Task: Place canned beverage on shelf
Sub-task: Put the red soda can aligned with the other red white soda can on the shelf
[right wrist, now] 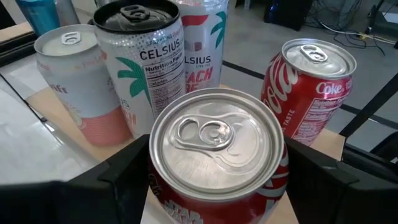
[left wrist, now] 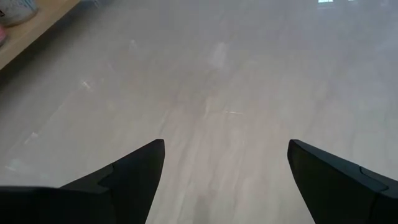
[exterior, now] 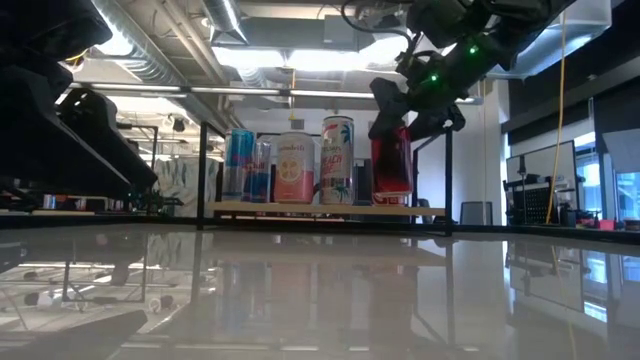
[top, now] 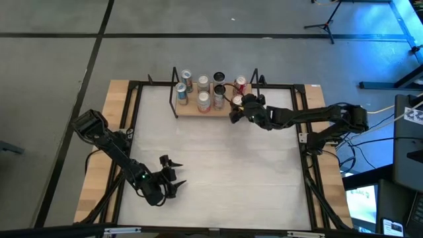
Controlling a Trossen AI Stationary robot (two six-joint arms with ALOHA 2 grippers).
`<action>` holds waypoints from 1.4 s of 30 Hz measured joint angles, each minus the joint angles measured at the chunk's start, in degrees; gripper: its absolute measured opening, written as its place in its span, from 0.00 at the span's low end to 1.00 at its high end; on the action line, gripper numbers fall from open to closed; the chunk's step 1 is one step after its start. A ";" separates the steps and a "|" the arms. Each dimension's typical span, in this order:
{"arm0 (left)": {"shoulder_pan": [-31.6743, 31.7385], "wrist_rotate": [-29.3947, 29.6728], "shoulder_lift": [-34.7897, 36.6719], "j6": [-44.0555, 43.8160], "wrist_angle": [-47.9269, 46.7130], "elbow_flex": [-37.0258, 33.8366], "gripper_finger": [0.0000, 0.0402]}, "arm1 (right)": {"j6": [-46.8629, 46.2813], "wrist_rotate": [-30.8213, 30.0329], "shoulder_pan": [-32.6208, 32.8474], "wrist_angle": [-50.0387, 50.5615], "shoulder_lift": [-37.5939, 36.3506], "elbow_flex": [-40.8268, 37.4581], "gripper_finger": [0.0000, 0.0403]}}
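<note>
Grey concrete floor seen around pale tabletop, crossed by dark seam lines. Blue light cast over far right corner. Tripod stand placed on floor beyond table; monitor and cables at right edge. In low view, ceiling pipes and bright ceiling lights seen overhead.

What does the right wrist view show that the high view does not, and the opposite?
Only the right wrist view shows the can labels: a Celsius can, a Coke can and the red can between the right gripper's fingers. Only the high view shows the whole shelf, the table and the left gripper, open and empty, away from the shelf. Both show cans standing on the shelf.
</note>
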State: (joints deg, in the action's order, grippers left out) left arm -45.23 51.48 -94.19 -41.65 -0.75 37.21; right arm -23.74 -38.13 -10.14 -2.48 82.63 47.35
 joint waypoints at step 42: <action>0.98 0.13 0.00 -0.19 1.80 0.02 0.82 | -11.12 -4.37 29.24 -15.75 18.96 3.35 0.71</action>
State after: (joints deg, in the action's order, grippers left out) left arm -44.25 51.60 -94.19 -41.84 1.05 37.23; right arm -34.86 -42.50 19.10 -18.23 101.59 50.71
